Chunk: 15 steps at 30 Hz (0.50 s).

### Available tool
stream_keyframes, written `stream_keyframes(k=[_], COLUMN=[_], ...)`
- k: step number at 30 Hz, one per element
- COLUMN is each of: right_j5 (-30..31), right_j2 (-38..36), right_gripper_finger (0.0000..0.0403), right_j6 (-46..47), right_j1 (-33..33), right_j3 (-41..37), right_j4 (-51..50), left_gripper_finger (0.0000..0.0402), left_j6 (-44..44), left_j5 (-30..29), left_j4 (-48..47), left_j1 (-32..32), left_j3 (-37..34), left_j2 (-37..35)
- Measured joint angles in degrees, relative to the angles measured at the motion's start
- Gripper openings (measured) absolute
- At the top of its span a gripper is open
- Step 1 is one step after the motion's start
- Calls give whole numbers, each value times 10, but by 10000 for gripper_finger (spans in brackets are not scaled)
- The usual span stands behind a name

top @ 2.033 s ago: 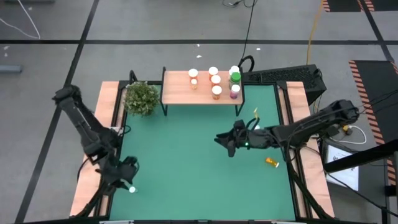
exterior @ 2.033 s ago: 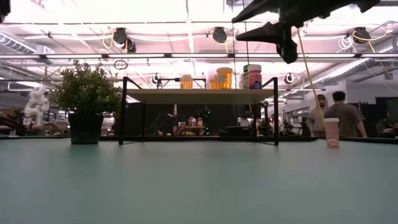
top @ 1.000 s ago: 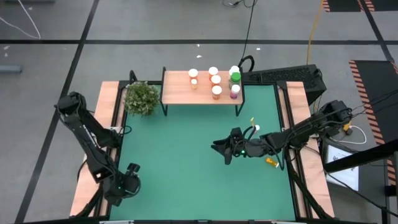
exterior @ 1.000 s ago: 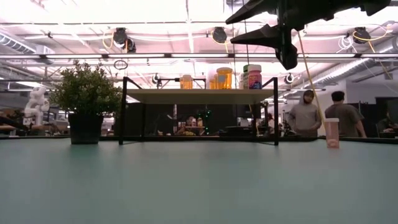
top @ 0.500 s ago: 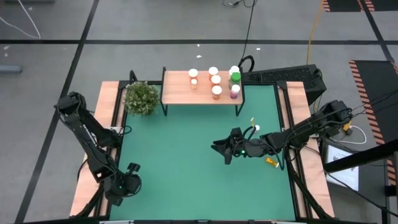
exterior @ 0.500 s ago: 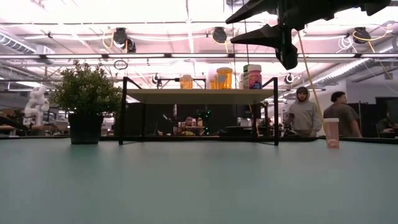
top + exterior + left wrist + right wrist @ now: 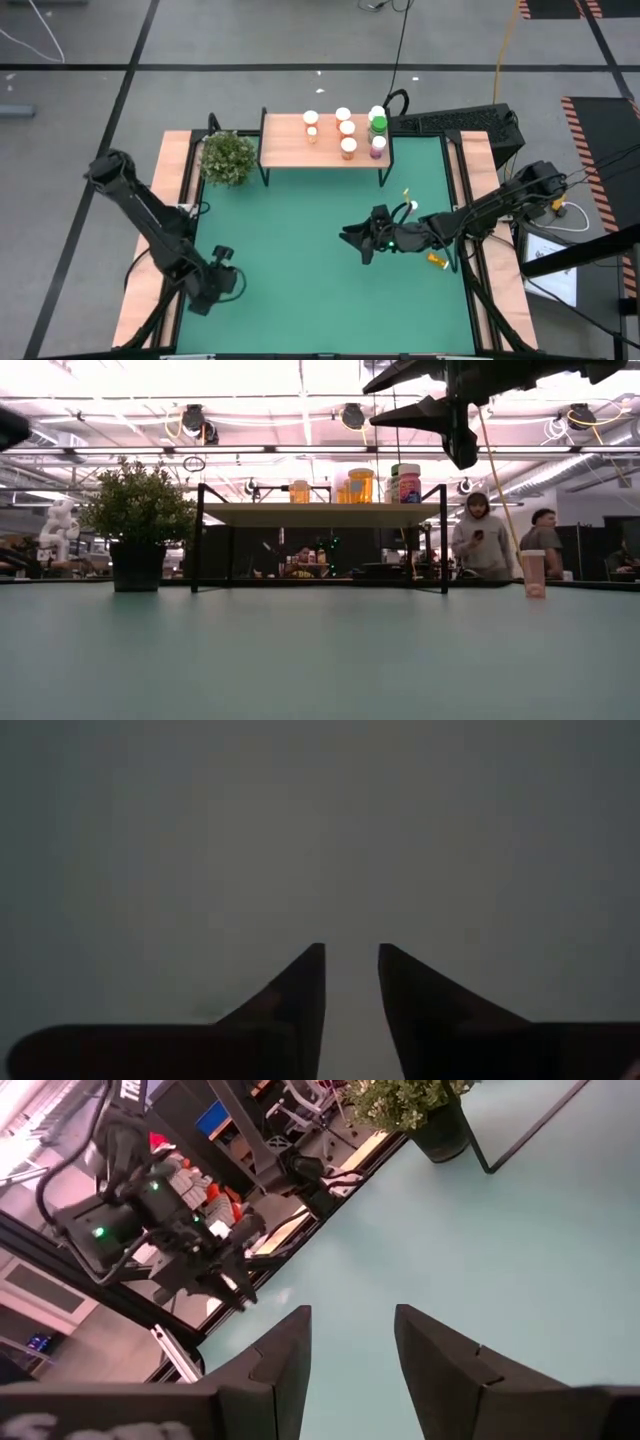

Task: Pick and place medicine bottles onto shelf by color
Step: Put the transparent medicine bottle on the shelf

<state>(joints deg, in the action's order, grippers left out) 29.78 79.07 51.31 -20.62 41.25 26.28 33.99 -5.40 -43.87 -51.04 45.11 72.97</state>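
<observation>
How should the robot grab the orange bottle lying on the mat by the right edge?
The orange bottle lies on its side near the right gripper. Best to come straight down and close the fingers across the middle of its round body, square to its long axis.

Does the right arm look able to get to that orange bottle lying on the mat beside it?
Probably yes. The orange bottle lies on open mat right beside the right arm, whose end effector is open and empty; nothing stands between them, though the arm would have to pull back.
</observation>
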Motion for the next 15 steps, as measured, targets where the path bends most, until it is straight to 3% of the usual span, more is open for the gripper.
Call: stream_keyframes(k=[10,15], right_j5=[0,6], right_j2=[-79,-139], right_gripper_finger=[138,138], right_j6=[-16,-16], right_j1=[-1,-10], right_j3=[0,0], right_j4=[-86,-155], left_gripper_finger=[92,92], left_j6=[-254,-298], left_j5=[0,-2], left_j4=[-66,-108], left_j1=[221,331], left_j3=[100,165], left_j2=[0,0])
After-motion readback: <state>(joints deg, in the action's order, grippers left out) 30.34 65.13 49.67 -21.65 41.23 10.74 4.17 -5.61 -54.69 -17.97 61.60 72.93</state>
